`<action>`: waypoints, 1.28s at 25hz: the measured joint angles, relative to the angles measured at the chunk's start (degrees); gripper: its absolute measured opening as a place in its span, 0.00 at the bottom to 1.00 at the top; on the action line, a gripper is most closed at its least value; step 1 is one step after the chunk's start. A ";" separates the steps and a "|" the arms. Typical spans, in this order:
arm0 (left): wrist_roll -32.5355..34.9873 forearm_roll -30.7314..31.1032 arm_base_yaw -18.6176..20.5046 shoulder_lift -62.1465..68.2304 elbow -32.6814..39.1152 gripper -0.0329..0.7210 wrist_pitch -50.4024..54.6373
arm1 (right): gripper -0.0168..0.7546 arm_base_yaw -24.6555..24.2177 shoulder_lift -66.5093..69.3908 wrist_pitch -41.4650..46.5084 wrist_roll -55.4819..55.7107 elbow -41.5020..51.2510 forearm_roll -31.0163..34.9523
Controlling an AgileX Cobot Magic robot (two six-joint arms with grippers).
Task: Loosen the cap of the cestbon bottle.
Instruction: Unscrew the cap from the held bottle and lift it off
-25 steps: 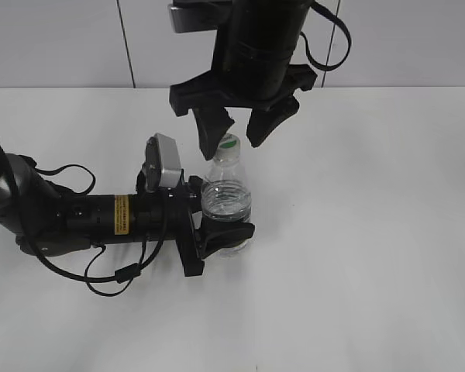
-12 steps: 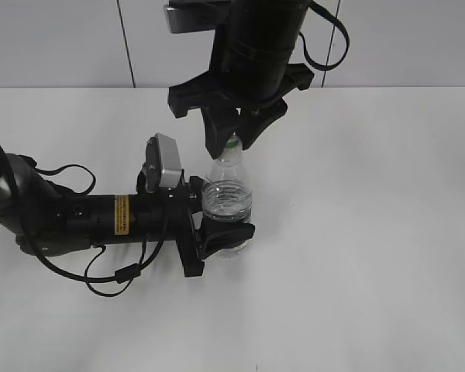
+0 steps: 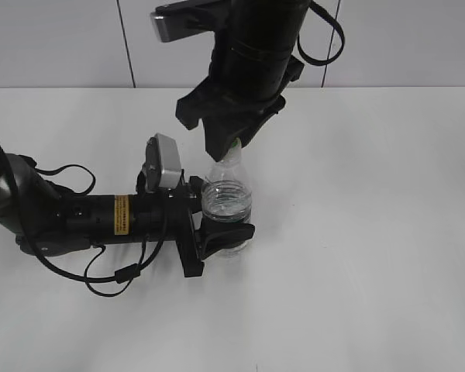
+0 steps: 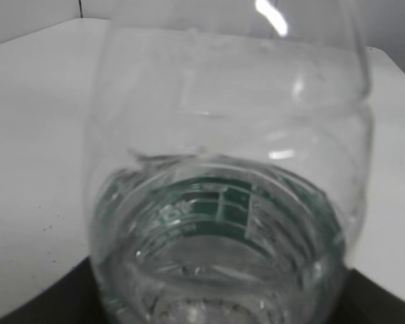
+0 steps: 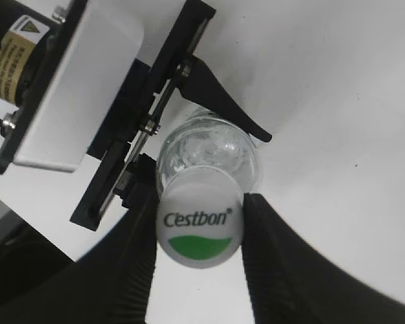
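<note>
The clear cestbon bottle (image 3: pixel 226 200) stands upright on the white table, its green label seen through the plastic in the left wrist view (image 4: pixel 223 202). My left gripper (image 3: pixel 221 232) lies low and is shut on the bottle's lower body. The white cap (image 5: pixel 200 227) with "Cestbon" lettering and a green mark sits on the neck. My right gripper (image 5: pixel 200 233) comes down from above and is shut on the cap, a finger touching each side. In the exterior view the right gripper (image 3: pixel 231 143) hides most of the cap.
The white table (image 3: pixel 372 232) spreads around the bottle. A grey panelled wall (image 3: pixel 62 39) stands behind. The left arm (image 3: pixel 70 217) with its cables lies across the table's left side.
My right gripper closed from open onto the cap and turned around the cap's axis. The bottle and my left gripper stayed in place.
</note>
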 joint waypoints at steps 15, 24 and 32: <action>0.40 0.33 0.00 0.00 0.00 0.59 0.00 | 0.40 0.00 0.00 0.00 -34.32 0.00 0.46; 0.47 0.44 0.00 0.00 0.00 0.59 0.00 | 0.40 0.00 0.00 0.00 -46.44 0.00 0.42; 0.47 0.49 0.00 0.00 0.00 0.59 0.00 | 0.40 0.00 -0.05 0.00 -59.60 0.00 0.42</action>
